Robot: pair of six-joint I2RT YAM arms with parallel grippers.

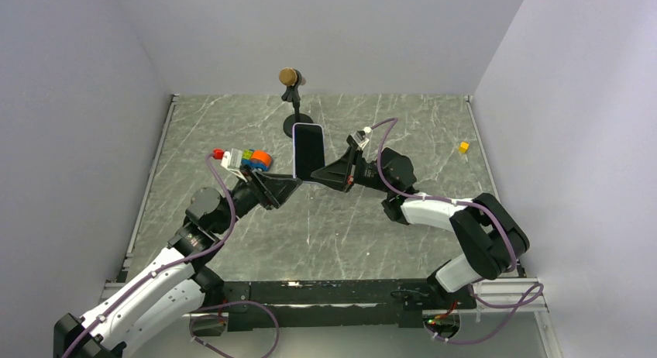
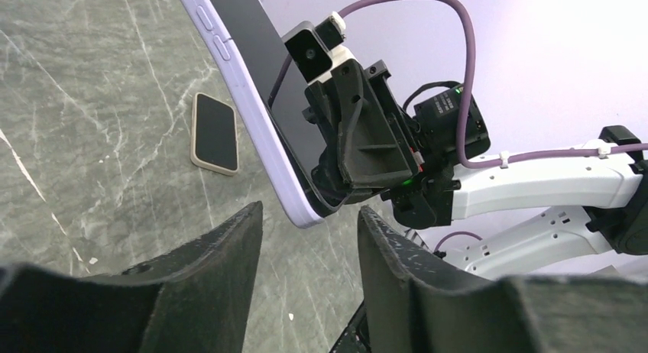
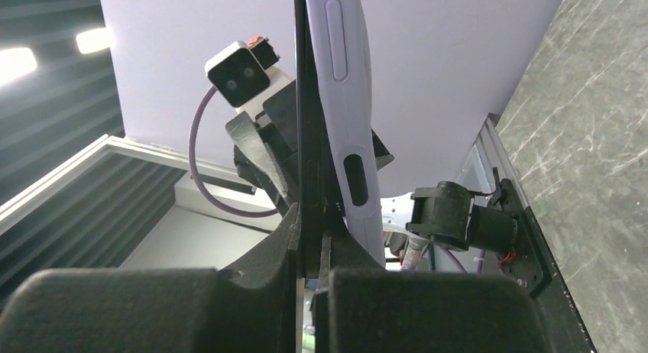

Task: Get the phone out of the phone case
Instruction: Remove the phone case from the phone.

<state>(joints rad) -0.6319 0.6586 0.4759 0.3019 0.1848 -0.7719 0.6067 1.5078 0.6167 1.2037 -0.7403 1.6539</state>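
The phone (image 1: 308, 147), dark screen in a lilac case (image 2: 243, 85), is held upright above the table's middle. My right gripper (image 1: 319, 177) is shut on its lower corner; in the right wrist view my right gripper (image 3: 312, 223) pinches the thin black phone edge (image 3: 308, 101), with the case's side (image 3: 348, 124) running just right of it. My left gripper (image 1: 293, 184) is open, and in the left wrist view my left gripper (image 2: 309, 215) has the phone's bottom corner just above the gap, touching neither finger. The right gripper (image 2: 359, 147) shows there clamped over the screen.
A second flat phone-like slab with a beige rim (image 2: 214, 131) lies on the marble table (image 1: 232, 125) beyond the held phone. A microphone stand (image 1: 290, 79) stands at the back centre. A small yellow block (image 1: 463, 147) lies at the right.
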